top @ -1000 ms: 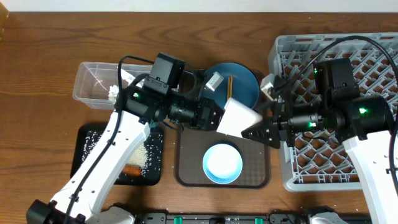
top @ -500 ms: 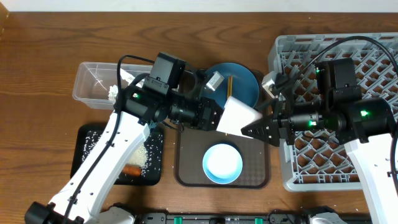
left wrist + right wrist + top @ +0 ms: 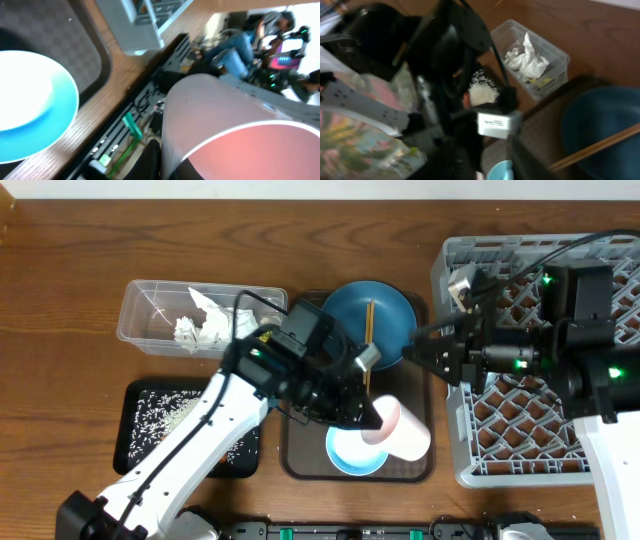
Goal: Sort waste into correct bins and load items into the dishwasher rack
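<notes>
The wooden table (image 3: 100, 260) is occupied along its right edge by a grey dishwasher rack (image 3: 520, 412), whose open lattice is partly overhung by the right arm. A brown serving tray (image 3: 300, 450) is set at the middle of the table's front edge. On its back half a dark blue plate (image 3: 345, 315) is laid, with a pair of wooden chopsticks (image 3: 369, 330) resting across it.

A clear plastic tub (image 3: 140, 310) is placed toward the back left of the table, and crumpled white napkins (image 3: 205, 325) are seen inside it. In front of the tub, near the front left corner, a shallow black tray (image 3: 150, 415) is found, with loose rice (image 3: 165, 415) scattered over its floor. Its right side is covered by the left arm.

A light blue bowl (image 3: 345, 460) with a white inside is seated on the brown tray's front half.

A pinkish-white cup (image 3: 405, 432) is pinched at its rim by the left gripper (image 3: 368, 417), whose fingers are pressed onto the cup wall. The cup is tipped almost onto its side, base toward the rack, above the bowl's right edge and the right part of the brown tray. It does not touch the bowl.

The right gripper (image 3: 420, 352) is held between the plate's right edge and the rack's left wall, with nothing seen in it. Its fingers are partly spread.
</notes>
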`<act>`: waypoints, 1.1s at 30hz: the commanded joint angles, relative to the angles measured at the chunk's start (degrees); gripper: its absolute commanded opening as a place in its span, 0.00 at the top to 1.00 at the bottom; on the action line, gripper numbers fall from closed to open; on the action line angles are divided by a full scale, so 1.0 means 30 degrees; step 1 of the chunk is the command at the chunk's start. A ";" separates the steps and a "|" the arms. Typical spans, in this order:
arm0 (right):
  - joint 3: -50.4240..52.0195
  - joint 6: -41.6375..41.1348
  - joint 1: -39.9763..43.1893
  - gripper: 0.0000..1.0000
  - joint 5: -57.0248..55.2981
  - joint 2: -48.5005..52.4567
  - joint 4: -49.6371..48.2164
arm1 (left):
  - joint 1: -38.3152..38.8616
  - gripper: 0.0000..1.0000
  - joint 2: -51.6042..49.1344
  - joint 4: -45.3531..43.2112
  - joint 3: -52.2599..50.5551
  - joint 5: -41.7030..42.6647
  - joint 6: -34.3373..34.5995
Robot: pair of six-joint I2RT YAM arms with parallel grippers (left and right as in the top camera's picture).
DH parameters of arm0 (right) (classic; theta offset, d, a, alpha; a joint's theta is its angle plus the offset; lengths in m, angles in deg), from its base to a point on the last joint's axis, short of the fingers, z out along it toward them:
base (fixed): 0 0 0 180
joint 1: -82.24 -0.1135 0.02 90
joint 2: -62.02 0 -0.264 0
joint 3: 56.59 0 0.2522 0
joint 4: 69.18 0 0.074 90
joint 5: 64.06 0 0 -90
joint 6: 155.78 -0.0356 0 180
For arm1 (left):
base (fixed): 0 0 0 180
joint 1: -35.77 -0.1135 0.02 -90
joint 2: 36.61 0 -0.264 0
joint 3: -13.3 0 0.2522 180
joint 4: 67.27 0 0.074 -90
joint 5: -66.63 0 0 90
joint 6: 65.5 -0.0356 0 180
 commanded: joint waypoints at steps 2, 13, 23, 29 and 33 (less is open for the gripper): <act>-0.0262 -0.0503 0.0080 0.52 -0.0539 -0.0175 0.0510 | -0.0466 0.94 0.0168 -0.0670 0.0138 0.0015 -0.0175; -0.0262 0.2251 0.0080 0.23 -0.2441 -0.0168 0.3949 | -0.4437 0.94 0.0226 -0.2514 0.0146 0.5071 0.0605; -0.0255 0.5042 0.0022 0.09 -0.0678 -0.0160 0.5297 | -0.5945 0.94 0.0226 -0.3009 0.0146 1.1038 0.0619; -0.0255 0.5552 -0.0306 0.08 0.0066 -0.0146 0.5326 | -0.5843 0.94 0.0226 -0.3009 0.0146 1.1213 0.0954; -0.0248 0.6411 -0.1071 0.08 0.1690 -0.0138 0.5275 | -0.5843 0.94 0.0226 -0.3096 0.0146 1.1205 0.0947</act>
